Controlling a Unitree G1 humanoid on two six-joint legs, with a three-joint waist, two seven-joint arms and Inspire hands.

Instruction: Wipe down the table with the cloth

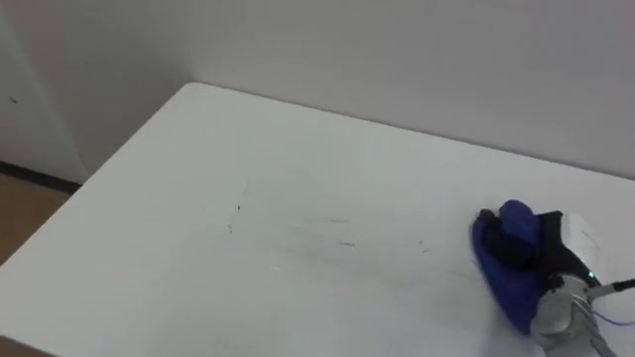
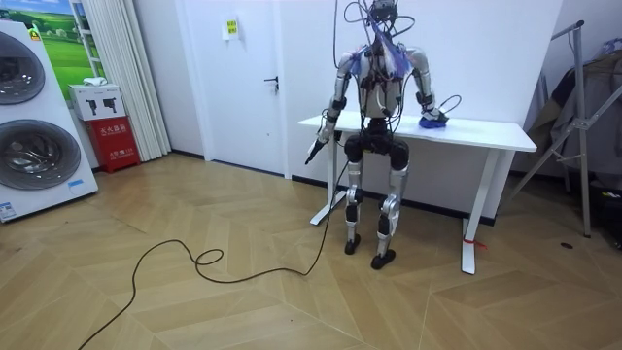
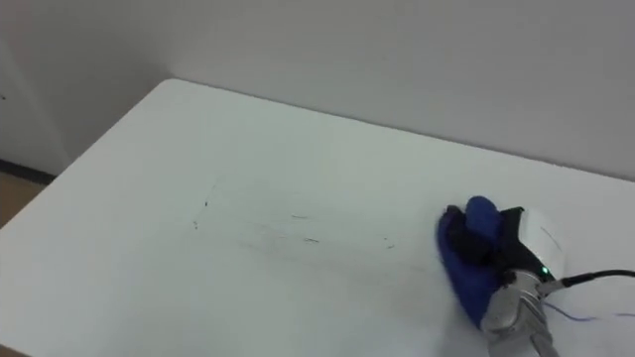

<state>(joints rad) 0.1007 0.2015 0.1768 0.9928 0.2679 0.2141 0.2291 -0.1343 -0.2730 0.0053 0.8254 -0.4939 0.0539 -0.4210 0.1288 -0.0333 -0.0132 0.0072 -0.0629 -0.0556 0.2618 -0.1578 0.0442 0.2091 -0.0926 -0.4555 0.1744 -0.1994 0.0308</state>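
Note:
A white table (image 1: 298,149) stretches before me, with faint dark marks (image 1: 337,233) near its middle. At the lower right a blue cloth (image 1: 501,283) lies bunched on the tabletop. My right hand (image 1: 531,253) rests on it, dark fingers curled into the fabric, and a fold of cloth rises over them. The same hand (image 3: 501,246) and cloth (image 3: 458,270) show in the right eye view. In the room view I stand close against the table (image 2: 486,131), facing it, right arm reaching to the cloth (image 2: 432,122). My left hand (image 2: 316,151) hangs at my side by the table's end.
A pale wall runs just behind the table's far edge. Wooden floor (image 1: 25,213) shows past the table's left edge. In the room view a door (image 2: 243,78), washing machines (image 2: 29,117) and a metal stand (image 2: 583,117) are around; a dark cable lies on the floor.

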